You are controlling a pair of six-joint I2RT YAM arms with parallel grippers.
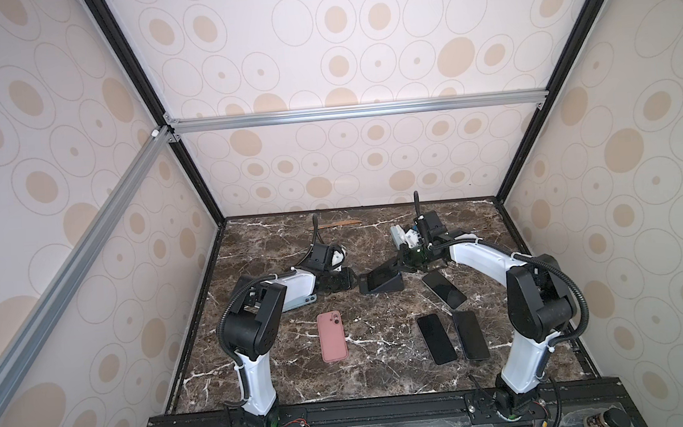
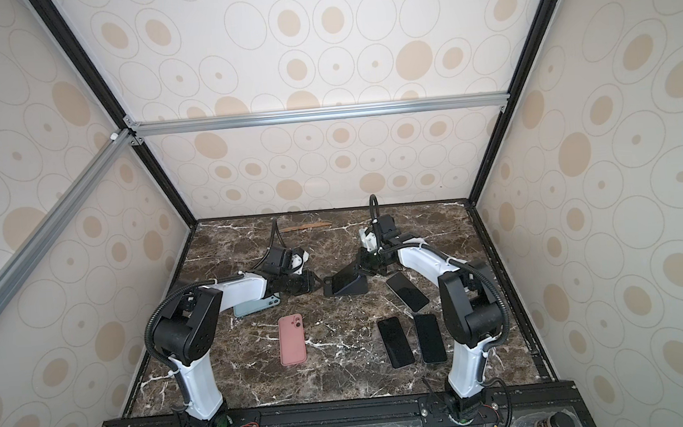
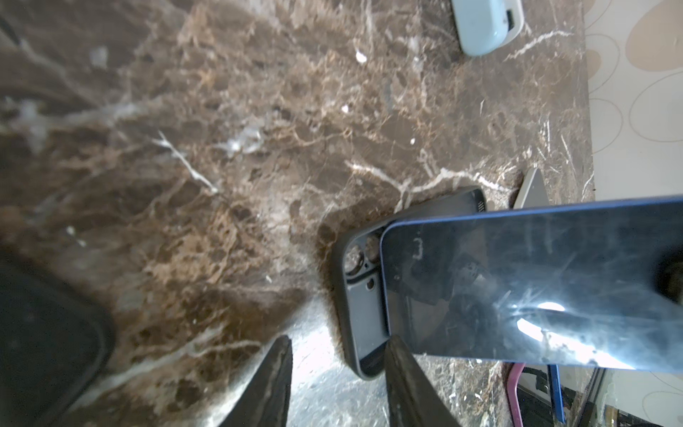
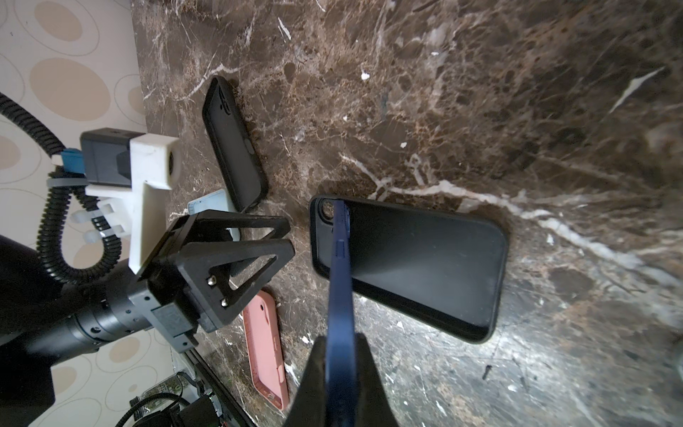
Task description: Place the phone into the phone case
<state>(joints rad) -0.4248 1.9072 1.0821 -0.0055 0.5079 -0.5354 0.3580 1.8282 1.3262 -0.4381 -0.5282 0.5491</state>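
At table (image 1: 385,365) centre: black case, open side up; blue phone (image 4: 340,281) pinched in right gripper (image 4: 340,342), tilted into black case (image 4: 425,258); left gripper (image 3: 340,338) half-open beside it.

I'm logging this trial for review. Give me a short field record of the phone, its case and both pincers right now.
case: black case, flat on the marble table, open side up
phone: blue phone, tilted over the black case, low end at its camera cutouts
right pincer: shut on the blue phone's raised end
left pincer: open, by the case's cutout end
task status: phone not yet seated flat
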